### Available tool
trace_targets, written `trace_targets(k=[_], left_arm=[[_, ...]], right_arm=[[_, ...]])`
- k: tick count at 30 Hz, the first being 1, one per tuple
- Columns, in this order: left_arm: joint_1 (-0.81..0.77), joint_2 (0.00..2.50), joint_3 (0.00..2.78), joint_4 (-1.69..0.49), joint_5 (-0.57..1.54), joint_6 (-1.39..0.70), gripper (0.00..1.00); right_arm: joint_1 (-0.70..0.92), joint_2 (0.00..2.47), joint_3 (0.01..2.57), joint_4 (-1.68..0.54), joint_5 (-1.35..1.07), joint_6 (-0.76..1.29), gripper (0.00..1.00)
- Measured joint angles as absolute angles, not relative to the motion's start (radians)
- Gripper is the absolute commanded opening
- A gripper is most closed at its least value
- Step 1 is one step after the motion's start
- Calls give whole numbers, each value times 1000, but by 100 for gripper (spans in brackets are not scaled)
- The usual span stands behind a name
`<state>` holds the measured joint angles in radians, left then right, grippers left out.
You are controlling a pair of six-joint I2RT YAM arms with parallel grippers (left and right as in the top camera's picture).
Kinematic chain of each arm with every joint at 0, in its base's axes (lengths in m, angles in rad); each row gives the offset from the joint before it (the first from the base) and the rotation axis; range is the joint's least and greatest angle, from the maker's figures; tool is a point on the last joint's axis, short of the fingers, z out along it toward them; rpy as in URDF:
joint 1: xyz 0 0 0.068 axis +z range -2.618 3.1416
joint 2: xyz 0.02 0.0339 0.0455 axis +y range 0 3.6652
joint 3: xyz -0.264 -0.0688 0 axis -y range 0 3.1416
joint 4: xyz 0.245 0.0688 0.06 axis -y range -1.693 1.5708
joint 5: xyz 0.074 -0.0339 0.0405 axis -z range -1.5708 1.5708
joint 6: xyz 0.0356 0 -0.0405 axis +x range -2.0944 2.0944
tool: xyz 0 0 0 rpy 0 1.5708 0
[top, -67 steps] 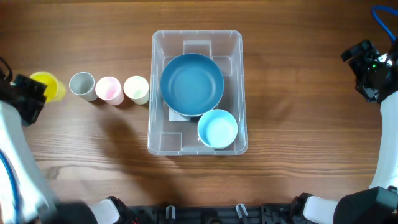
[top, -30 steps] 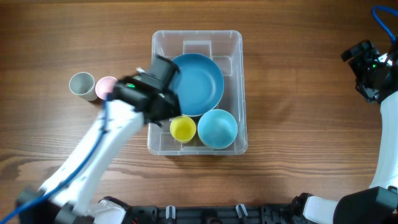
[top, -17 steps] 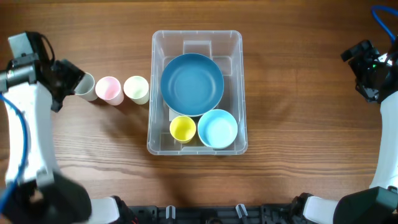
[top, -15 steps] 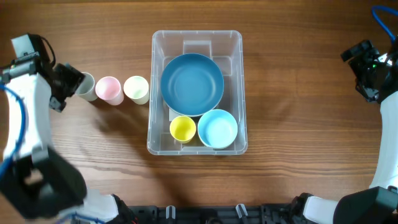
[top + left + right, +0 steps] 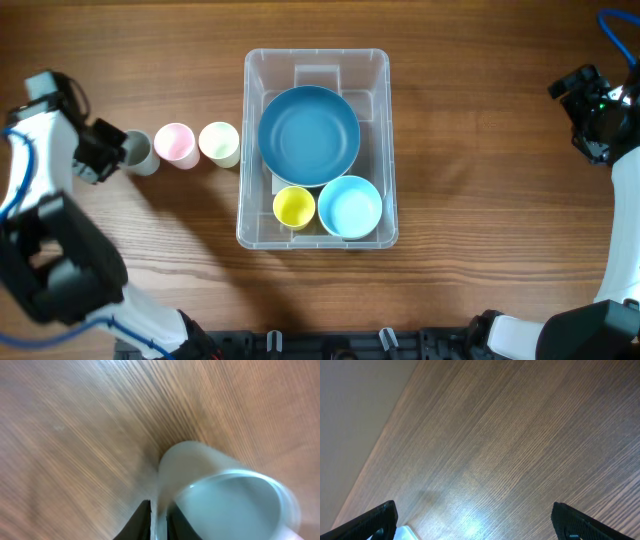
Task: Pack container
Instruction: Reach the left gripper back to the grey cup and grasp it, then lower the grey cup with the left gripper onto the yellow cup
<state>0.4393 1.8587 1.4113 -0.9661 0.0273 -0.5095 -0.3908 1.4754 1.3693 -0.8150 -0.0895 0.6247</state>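
Note:
The container [image 5: 316, 58] is a large clear plastic bin at the table's middle. It holds a big blue bowl [image 5: 309, 135], a light blue bowl [image 5: 350, 207] and a yellow cup [image 5: 294, 207]. My left gripper [image 5: 118, 153] is at the far left, closing on the rim wall of a grey cup [image 5: 139, 152]. In the left wrist view the fingers [image 5: 159, 510] straddle the grey cup's wall [image 5: 200, 467], one finger outside and one inside. My right gripper [image 5: 592, 110] is open and empty at the far right, well away from the bin; its fingers [image 5: 477, 520] are spread over bare wood.
A pink cup [image 5: 175, 145] and a pale yellow-green cup [image 5: 219, 143] stand in a row between the grey cup and the bin's left wall. A corner of the bin [image 5: 402, 532] shows at the bottom left of the right wrist view.
The left arm set the yellow cup into the bin, swung back to the left, and is closing on the grey cup, which has shifted slightly. The right arm has not moved.

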Motion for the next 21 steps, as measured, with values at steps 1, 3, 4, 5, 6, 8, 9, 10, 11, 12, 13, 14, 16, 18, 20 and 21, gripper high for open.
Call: trace_targets(k=[1,3,4,5,6,8,9,10,11,12,13,14,16,18,20,21], left_arm=[[454,1806,1411,-983,24,-509,11],[472,1679,1411,-1021,21,-509,11],[472,1634,1411,-1037,22,-509,11],[462,1547,1411,-1073,22,-509,11],[446,1491,1411,-1090,23,-509,12],[392,1399,1411,-1140,8,-509,23],[353,1358,1411,-1157,-21,-513,28],[322,1330,1411,-1168,-46,-527,31],[299,1306,1411,-1179,-75,-541,35],[294,1293,1411,-1182,-100,-548,40],[298,1289,1411,-1180,-122,-561,42],[307,1298,1411,-1171,-138,-575,45],[331,1346,1398,-1134,-146,-588,45],[356,1447,1372,-1093,-129,-589,46],[365,1580,1359,-1047,-99,-582,47],[366,1660,1354,-1019,-80,-578,45]], right_arm=[[-391,1475,1369,-815,-89,625,100],[-391,1475,1369,-815,-89,625,100],[-391,1475,1369,-815,-89,625,100],[-391,1475,1369,-815,-89,625,100],[-391,1475,1369,-815,-89,625,99],[-391,1475,1369,-815,-89,625,100],[-391,1475,1369,-815,-89,625,100],[-391,1475,1369,-815,-89,625,100],[-391,1475,1369,-815,-89,625,100],[-391,1475,1369,-815,-89,625,100],[-391,1475,1369,-815,-89,625,100],[-391,1475,1369,-815,-89,625,100],[-391,1475,1369,-815,-89,625,100],[-391,1475,1369,-815,-89,625,100],[-391,1475,1369,-815,-89,625,100],[-391,1475,1369,-815,-89,625,100]])
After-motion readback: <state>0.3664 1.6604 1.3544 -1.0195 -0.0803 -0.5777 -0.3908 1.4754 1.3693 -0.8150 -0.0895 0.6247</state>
